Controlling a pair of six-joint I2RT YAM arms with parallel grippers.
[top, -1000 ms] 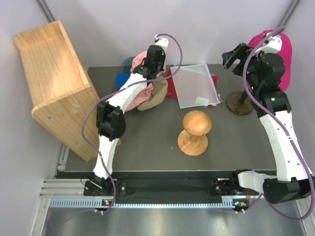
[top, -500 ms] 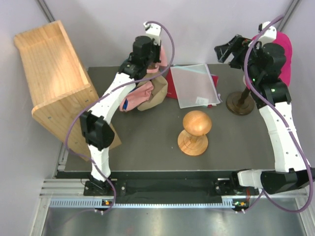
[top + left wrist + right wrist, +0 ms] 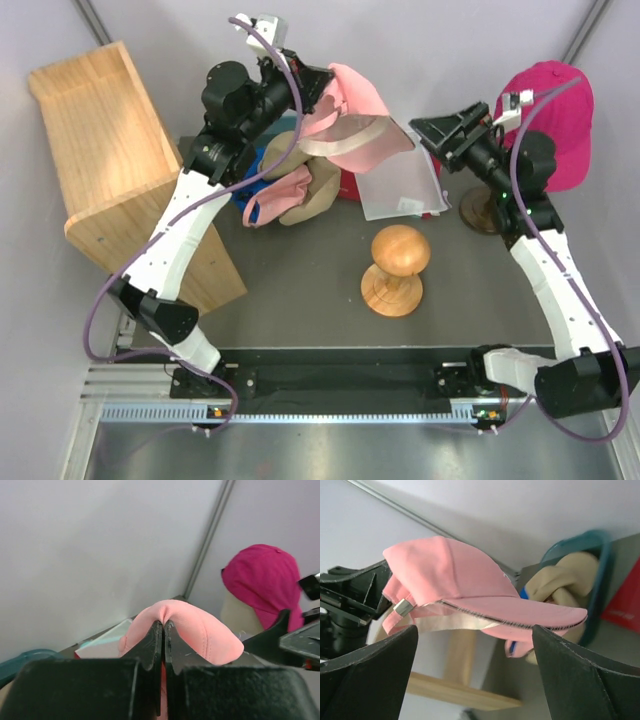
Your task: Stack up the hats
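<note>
Your left tool pinches the light pink cap aloft over the far worktop; your right tool stands spread beside its brim. Judged the carry step: next, pass it to the right tool.

Note left arm raised high and reaching rightward, left claw pinched shut on the crown of light pink hat. Note right arm bent at elbow, wrist turned leftward, right claw spread wide, facing left claw.

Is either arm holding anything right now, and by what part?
Left gripper pinches the light pink cap by the back of its crown; right gripper is open, empty.
</note>
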